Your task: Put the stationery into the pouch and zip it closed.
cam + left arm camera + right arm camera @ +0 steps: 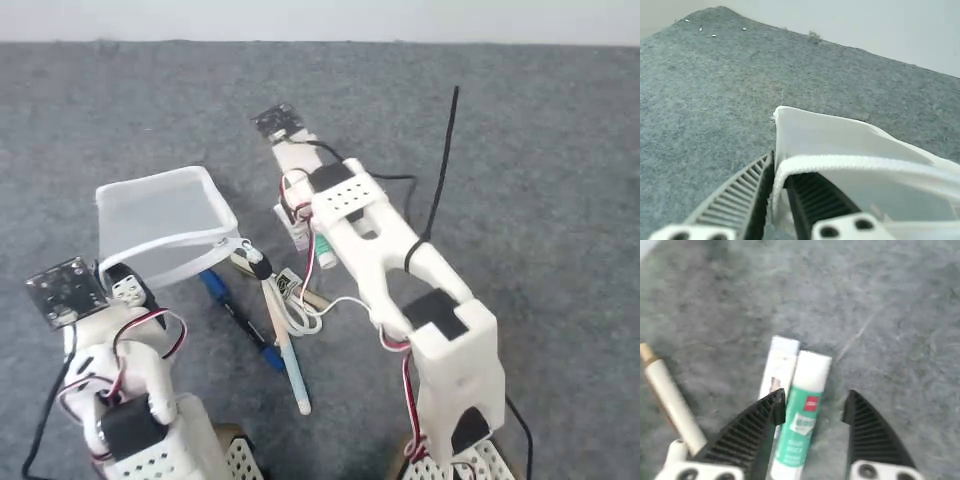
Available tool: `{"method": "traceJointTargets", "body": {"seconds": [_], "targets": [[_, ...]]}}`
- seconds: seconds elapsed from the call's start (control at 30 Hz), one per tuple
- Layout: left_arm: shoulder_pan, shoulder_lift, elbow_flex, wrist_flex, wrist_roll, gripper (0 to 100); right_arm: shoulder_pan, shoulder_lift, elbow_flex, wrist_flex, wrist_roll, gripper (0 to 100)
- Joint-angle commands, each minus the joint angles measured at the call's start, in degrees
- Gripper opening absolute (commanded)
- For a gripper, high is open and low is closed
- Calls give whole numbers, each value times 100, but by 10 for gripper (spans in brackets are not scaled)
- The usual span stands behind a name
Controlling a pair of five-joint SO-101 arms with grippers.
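The white mesh pouch (165,225) stands open at the left, and my left gripper (130,290) is shut on its near rim. In the left wrist view the pouch (840,145) has its zip edge pinched in that gripper (780,190). My right gripper (812,402) is open just above a green-and-white glue stick (802,415), which lies between its fingers beside a small white box (777,370). The glue stick (325,250) lies under the right arm in the high view. A blue pen (240,320) and a pale pen (287,350) lie on the carpet between the arms.
A cream pencil (667,395) lies close to the right gripper. A black cable (440,170) runs up across the grey carpet at the right. There is open carpet behind the pouch and at the far right.
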Motion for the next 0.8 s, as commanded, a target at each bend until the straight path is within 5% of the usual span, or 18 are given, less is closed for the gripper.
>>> {"method": "traceJointTargets", "body": {"seconds": [0.0,0.43,0.63,0.77], "targets": [[-26,-70,-251,-18,62,10,171,66,-484,-110,-18,156],[-26,-70,-251,-18,53,10,127,1042,-1248,505,0,147],[-26,-70,-198,-26,53,10,154,1200,-1424,690,387,2],[-26,-70,-198,-18,53,10,119,1007,-1415,989,396,5]]}}
